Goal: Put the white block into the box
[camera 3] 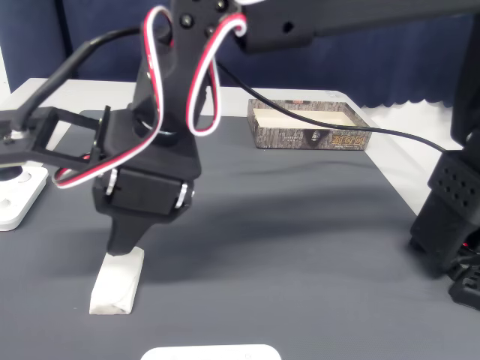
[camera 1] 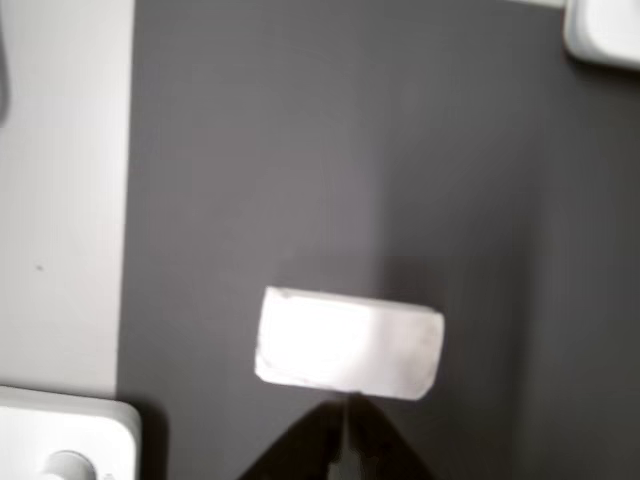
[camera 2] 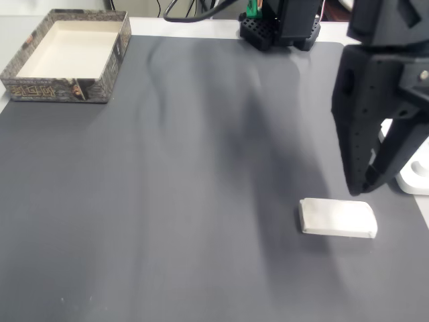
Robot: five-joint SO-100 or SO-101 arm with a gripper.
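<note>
Pointing down at a slight tilt, the gripper (camera 2: pixel 365 189) hangs just above the white block (camera 2: pixel 337 219) near the mat's (camera 2: pixel 167 201) right edge, fingers together. At the far-left corner, the box (camera 2: pixel 60 87) holds nothing.

My claw (camera 2: pixel 365 190) is black plastic, matt, slightly grainy. The white block (camera 2: pixel 337 219) is matt and chalky, with rough, slightly rounded edges; in the other view (camera 1: pixel 348 342) its top face shows faint grey smudges. The mat (camera 2: pixel 167 201) is dark grey, matt and smooth, with soft ripples. The box (camera 2: pixel 67 88) looks like cardboard: a printed, mottled brown outside and a plain, pale matt inside. The white pieces (camera 1: pixel 605 30) are glossy, smooth plastic. My arm's cables (camera 3: pixel 202 67) are glossy red, white and black.
</note>
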